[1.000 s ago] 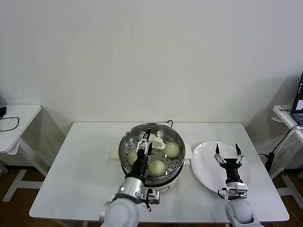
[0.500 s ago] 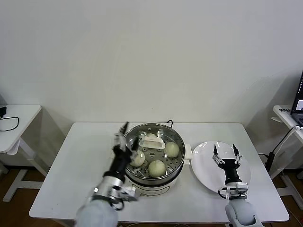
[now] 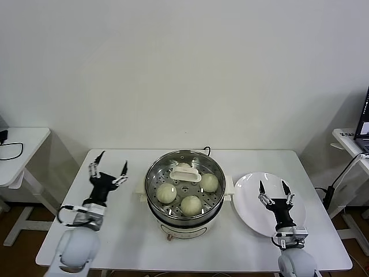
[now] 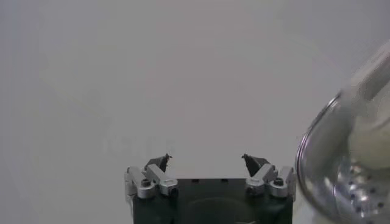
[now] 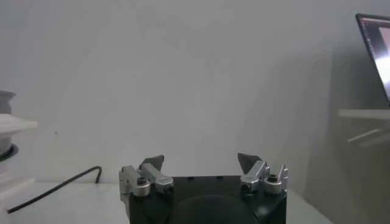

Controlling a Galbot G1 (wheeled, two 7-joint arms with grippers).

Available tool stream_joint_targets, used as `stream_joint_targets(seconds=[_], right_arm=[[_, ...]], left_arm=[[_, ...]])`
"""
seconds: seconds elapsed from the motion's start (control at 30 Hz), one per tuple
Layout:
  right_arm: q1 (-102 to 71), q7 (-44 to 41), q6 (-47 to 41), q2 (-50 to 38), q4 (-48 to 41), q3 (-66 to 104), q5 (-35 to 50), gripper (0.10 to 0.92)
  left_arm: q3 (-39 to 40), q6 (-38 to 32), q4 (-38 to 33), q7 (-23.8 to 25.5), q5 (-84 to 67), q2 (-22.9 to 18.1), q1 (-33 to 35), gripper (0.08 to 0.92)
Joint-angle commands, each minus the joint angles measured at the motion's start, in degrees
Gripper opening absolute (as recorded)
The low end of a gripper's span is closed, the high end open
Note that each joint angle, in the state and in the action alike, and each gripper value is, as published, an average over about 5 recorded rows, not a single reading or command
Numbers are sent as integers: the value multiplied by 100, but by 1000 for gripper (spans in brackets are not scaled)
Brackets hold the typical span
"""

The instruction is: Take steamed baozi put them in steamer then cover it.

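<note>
The large round shiny stainless-steel steamer [image 3: 184,193] stood at the middle of the white table [image 3: 115,231], toward its front edge, with the round clear glass cover [image 3: 185,183] and its white oblong handle [image 3: 184,174] already seated on its rim; three small cream-white steamed baozi [image 3: 191,204] showed plainly through the glass, and a fourth seemed to sit behind the handle. The left gripper [image 3: 108,168] hung above the table's left side, jaws spread wide and empty, well clear of the pot. The right gripper [image 3: 271,190] hovered over the flat white plate [image 3: 249,196] at the table's right, likewise wide open with nothing in it. The job looked finished; doing the remaining step well meant drawing both arms away without nudging the lid. A black cable trailed behind the steamer, and small side tables flanked the main one; nothing blocked either arm.
</note>
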Motion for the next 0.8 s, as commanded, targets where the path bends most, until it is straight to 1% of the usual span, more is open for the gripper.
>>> stream_joint_targets(seconds=[0.03, 0.3, 0.8], right_arm=[[-266, -205, -65, 5, 103, 135, 220, 823], [-389, -258, -101, 75, 133, 206, 202, 823], [-428, -225, -142, 67, 204, 215, 159, 823]], left_arm=[[-1152, -1520, 1380, 414, -2101, -82, 214, 823], [-981, -1481, 1402, 554, -2094, -120, 395, 823], [-802, -1510, 1391, 554, -1956, -115, 405, 823]])
